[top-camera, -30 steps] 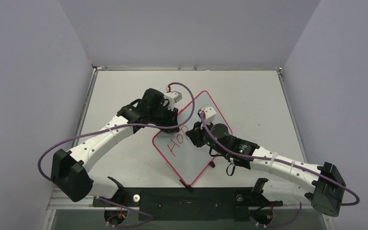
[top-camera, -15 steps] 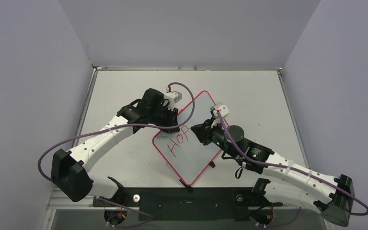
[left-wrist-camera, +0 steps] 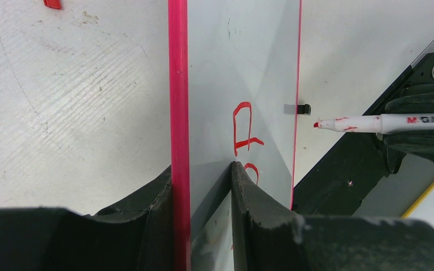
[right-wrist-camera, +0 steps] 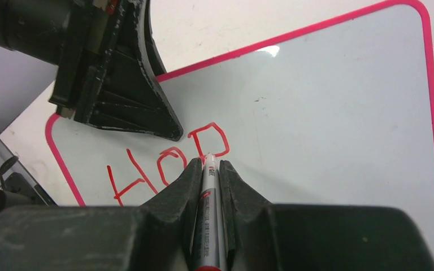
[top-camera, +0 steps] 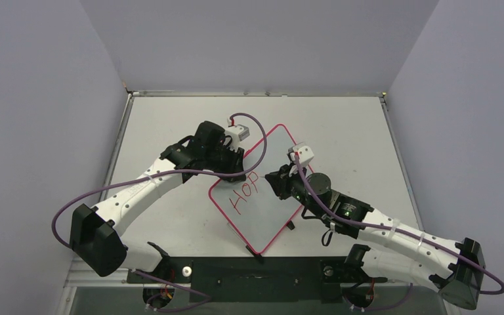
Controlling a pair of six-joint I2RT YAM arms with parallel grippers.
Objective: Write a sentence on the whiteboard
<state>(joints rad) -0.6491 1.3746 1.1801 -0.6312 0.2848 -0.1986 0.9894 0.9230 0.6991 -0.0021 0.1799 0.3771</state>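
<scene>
Left fingers (left-wrist-camera: 260, 214) tight on whiteboard (right-wrist-camera: 328, 113) rim, right fingers (right-wrist-camera: 176, 192) around marker (right-wrist-camera: 209, 209), tip contact near sentence (right-wrist-camera: 168, 165) unclear.

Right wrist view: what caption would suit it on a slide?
Right hand holds a marker at the red letters "HOP" on a pink-rimmed whiteboard, its edge clamped by the left hand.

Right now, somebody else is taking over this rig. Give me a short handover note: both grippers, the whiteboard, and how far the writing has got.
Left gripper: shut on the rim of the whiteboard.
Right gripper: shut on a marker, with its tip just below the P; I cannot tell whether it touches the board.
The whiteboard lies diagonally between the two arms.
Done: red letters reading HOP.
Left: the rest of the sentence.
</scene>
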